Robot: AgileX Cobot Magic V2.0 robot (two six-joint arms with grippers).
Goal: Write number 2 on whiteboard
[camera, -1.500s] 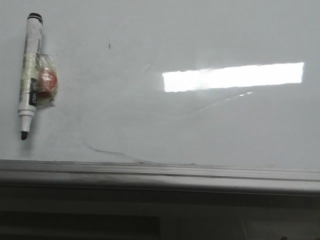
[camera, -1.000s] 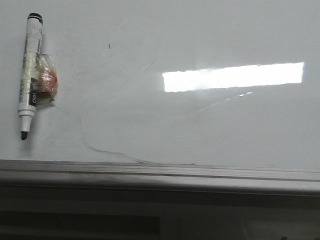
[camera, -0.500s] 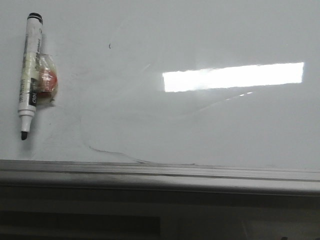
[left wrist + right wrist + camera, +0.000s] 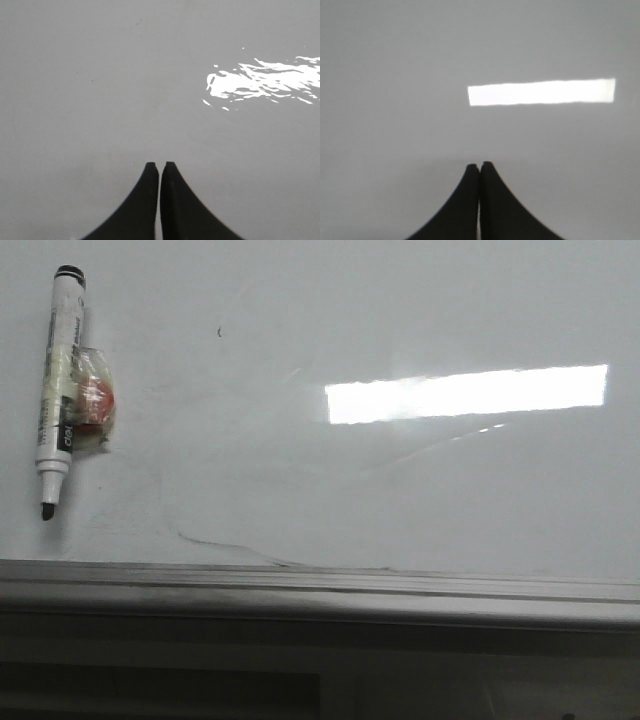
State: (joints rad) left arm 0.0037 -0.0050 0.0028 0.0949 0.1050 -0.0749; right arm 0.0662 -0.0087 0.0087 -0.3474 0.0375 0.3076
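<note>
The whiteboard (image 4: 330, 490) fills the front view, glossy white with faint grey smudge lines and a bright rectangular light reflection. No number 2 shows on it. A white marker (image 4: 57, 390) with a black tip lies uncapped at the board's left, a taped red piece on its side. Neither gripper shows in the front view. My left gripper (image 4: 159, 165) is shut and empty over a plain grey-white surface. My right gripper (image 4: 479, 164) is shut and empty over a surface with the light reflection.
A grey metal edge rail (image 4: 320, 590) runs along the board's near edge, with a darker drop below it. A tiny black speck (image 4: 219, 333) marks the board right of the marker.
</note>
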